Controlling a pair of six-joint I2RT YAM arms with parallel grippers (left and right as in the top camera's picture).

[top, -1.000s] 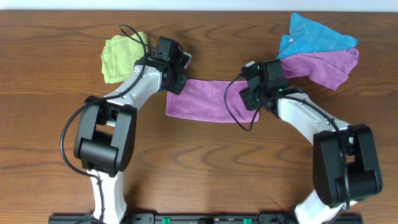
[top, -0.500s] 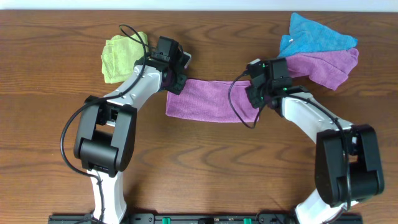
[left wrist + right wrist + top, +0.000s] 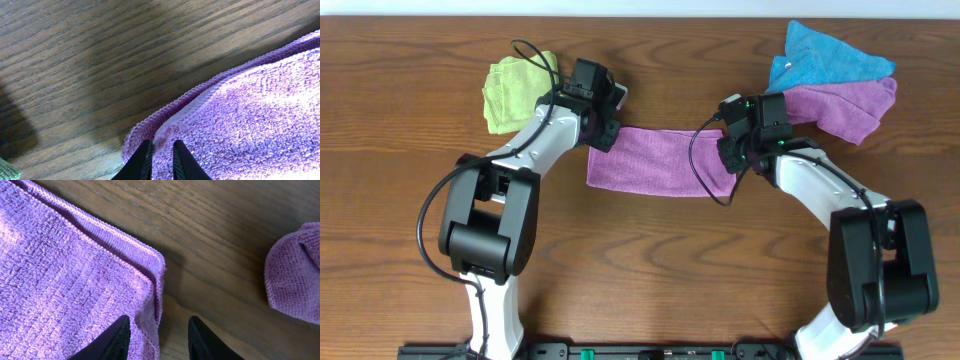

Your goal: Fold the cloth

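The cloth [image 3: 660, 160] lies as a long magenta strip, folded double, in the middle of the wooden table. My left gripper [image 3: 603, 135] is at its far left corner. In the left wrist view that gripper [image 3: 161, 144] is slightly open over the cloth [image 3: 250, 100], with the corner not yet pinched between its narrow jaws. My right gripper [image 3: 732, 155] is at the strip's far right corner. In the right wrist view it [image 3: 159, 318] stands open, its jaws on either side of the cloth's [image 3: 65, 270] layered hem, one over the pile, one over bare wood.
A light green cloth [image 3: 515, 90] lies crumpled at the back left, behind my left arm. A blue cloth [image 3: 825, 55] rests on a duller lavender cloth [image 3: 845, 105] at the back right, whose edge [image 3: 295, 275] shows close to my right gripper.
My right gripper has shifted a little right and back toward the strip's corner, and its jaws have narrowed. The left gripper and the cloth have stayed put.
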